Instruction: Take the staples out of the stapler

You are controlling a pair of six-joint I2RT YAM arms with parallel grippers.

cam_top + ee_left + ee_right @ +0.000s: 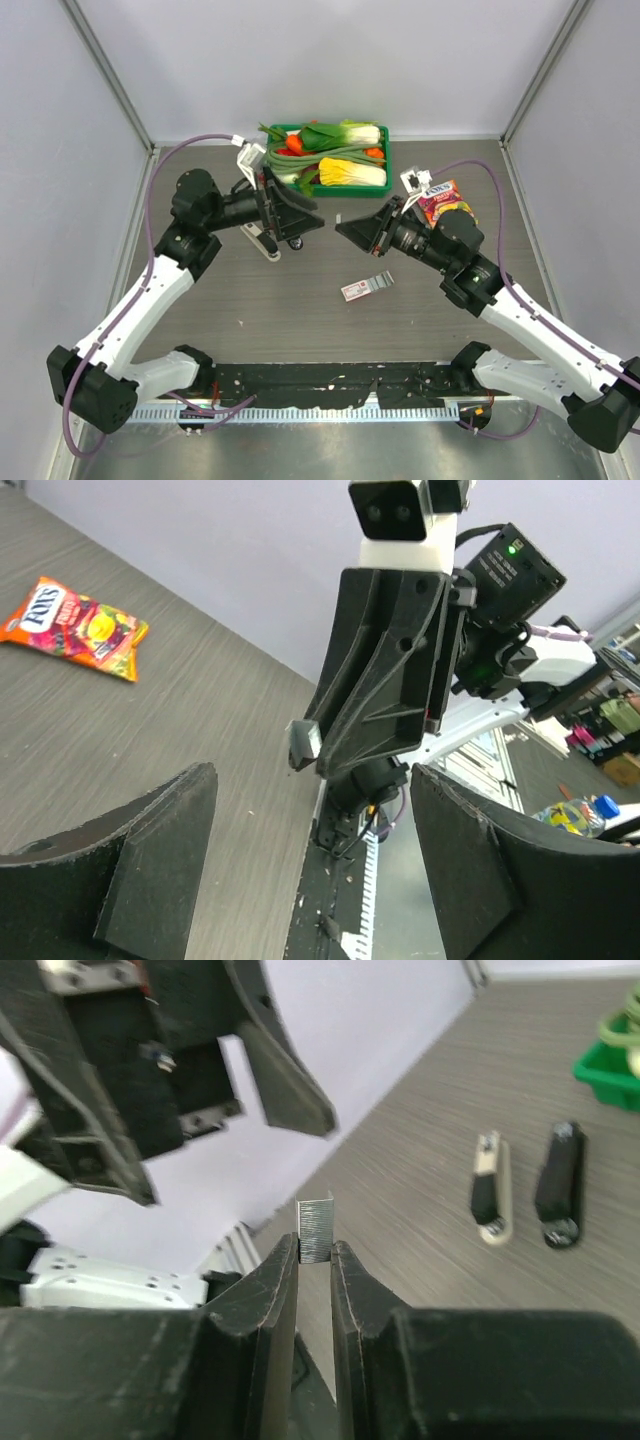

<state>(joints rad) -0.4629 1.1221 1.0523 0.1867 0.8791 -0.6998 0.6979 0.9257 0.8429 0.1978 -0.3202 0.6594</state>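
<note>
My right gripper (pixel 314 1250) is shut on a short silver strip of staples (pixel 315 1228), held upright between its fingertips above the table. In the top view this gripper (pixel 345 228) hangs mid-table, facing my left gripper (pixel 312 220), which is open and empty a short way off. A white-and-black stapler lies on the table beside a black stapler (pixel 558 1185). In the top view they lie partly under the left gripper. Another staple strip (pixel 379 281) lies next to a pink-and-white box (pixel 354 291).
A green basket (pixel 390 150) of vegetables stands at the back centre. A candy bag (pixel 441 200) lies by the right arm and also shows in the left wrist view (pixel 80 625). The left wrist view faces the right gripper's body (pixel 390 670).
</note>
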